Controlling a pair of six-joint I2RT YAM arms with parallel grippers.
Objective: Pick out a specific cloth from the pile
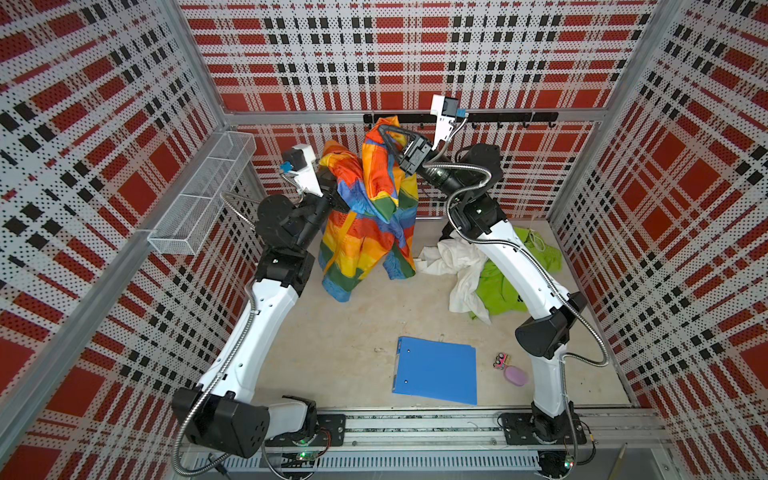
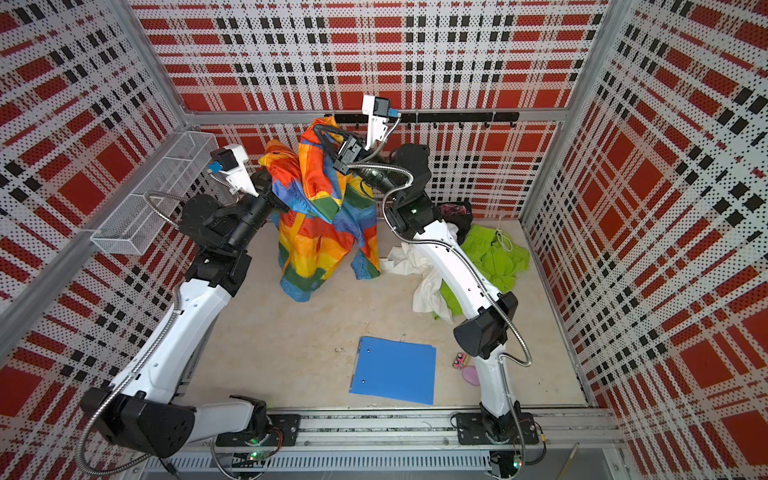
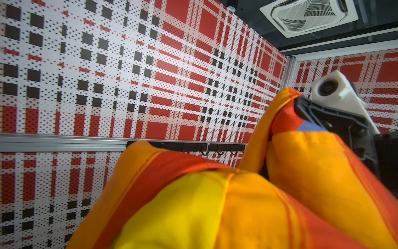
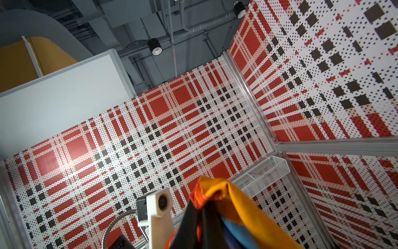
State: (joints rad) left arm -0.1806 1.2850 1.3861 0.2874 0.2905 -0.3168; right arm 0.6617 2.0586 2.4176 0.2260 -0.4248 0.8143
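Note:
The cloth (image 1: 365,232), a thin fabric of orange, yellow, red, green and blue patches, hangs lifted in both top views, its lower end resting on the floor. My right gripper (image 1: 383,130) is shut on its highest peak, and the right wrist view shows the black fingers (image 4: 202,217) pinching orange fabric (image 4: 215,189). My left gripper (image 1: 330,183) holds a lower peak to the left, its jaws buried in the cloth (image 3: 215,204). The pile (image 1: 465,266) of white and lime-green garments lies on the floor under the right arm, apart from the cloth.
A blue folder (image 1: 436,370) lies at the front centre, with a small pink object (image 1: 515,376) beside it. A wire basket (image 1: 203,195) hangs on the left wall. A black hook rail (image 1: 507,118) runs along the back wall. A black garment (image 2: 455,212) sits behind the right arm.

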